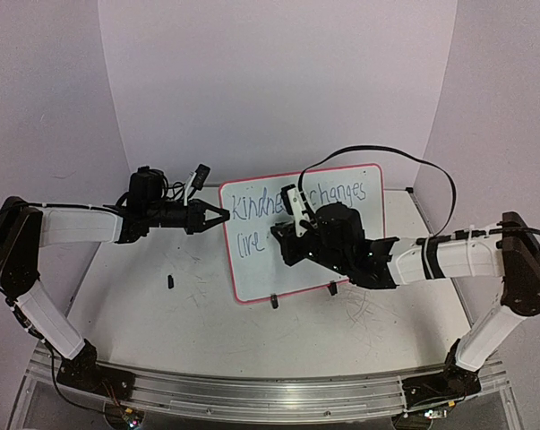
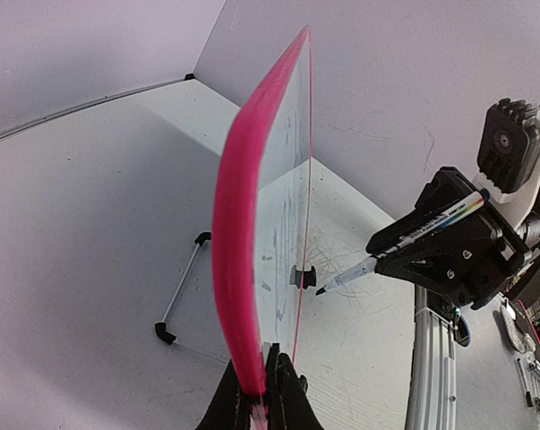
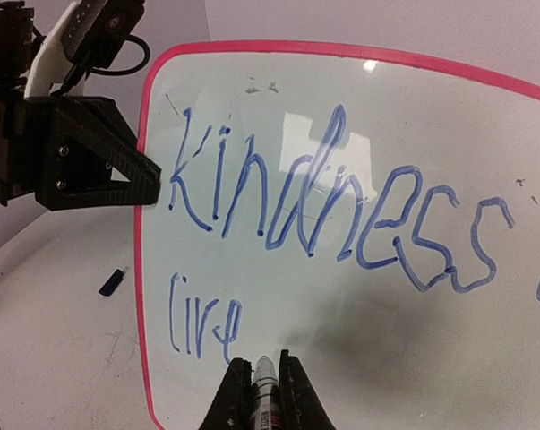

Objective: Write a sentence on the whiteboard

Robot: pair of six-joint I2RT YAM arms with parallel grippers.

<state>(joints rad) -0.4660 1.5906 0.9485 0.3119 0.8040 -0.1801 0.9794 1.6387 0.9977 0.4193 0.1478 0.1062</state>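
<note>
As left fingers [image 2: 289, 394] pinch it (edgewise), whiteboard [image 1: 292, 278] stands.

Whiteboard [image 1: 252, 276]: glossy white face, pink-red frame, black clip feet [image 1: 273, 301]. Writing [image 3: 328, 193]: blue. Marker [image 2: 404, 244]: white barrel, rainbow-striped band. Table [image 1: 162, 331]: white, faint grey scribbles. Cap [image 1: 170, 282], left of board: dark blue. Left gripper [image 1: 220, 215], right gripper [image 3: 262, 363]: black. Backdrop [image 1: 270, 81]: pale lilac.
</note>
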